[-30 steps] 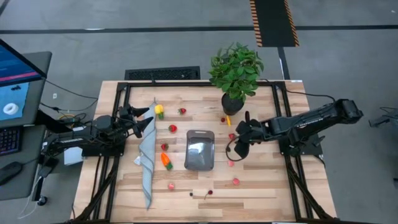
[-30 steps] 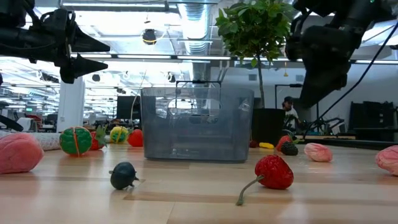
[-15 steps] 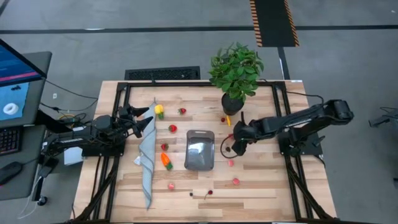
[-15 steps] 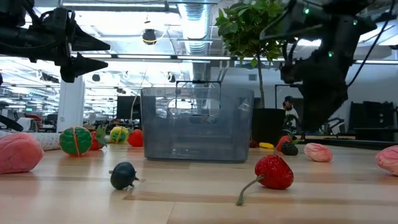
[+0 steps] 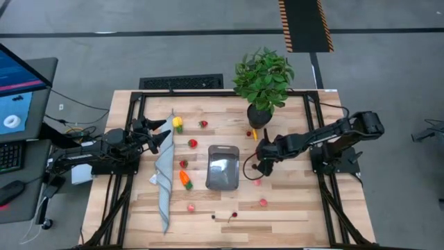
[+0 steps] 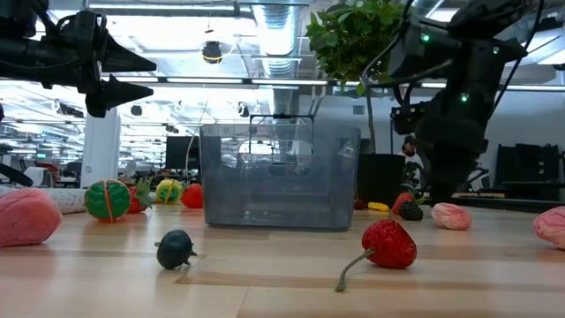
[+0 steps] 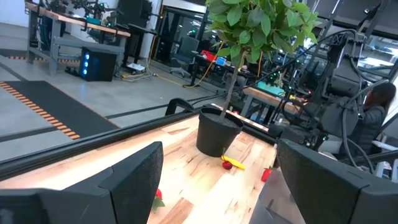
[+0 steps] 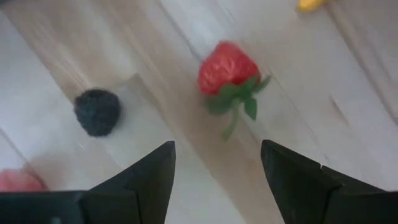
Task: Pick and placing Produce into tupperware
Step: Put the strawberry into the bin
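Between the part-open fingers of the right gripper (image 8: 214,177) lies a red strawberry (image 8: 228,70), just beside the tupperware (image 5: 223,167) in the worktop's middle. A dark berry (image 8: 97,112) sits near it. To grab well, I think it should drop straight down and close gently around only the strawberry. Only the right wrist view shows this gap. The left gripper (image 5: 159,133), fingers apart, waits by the left edge.
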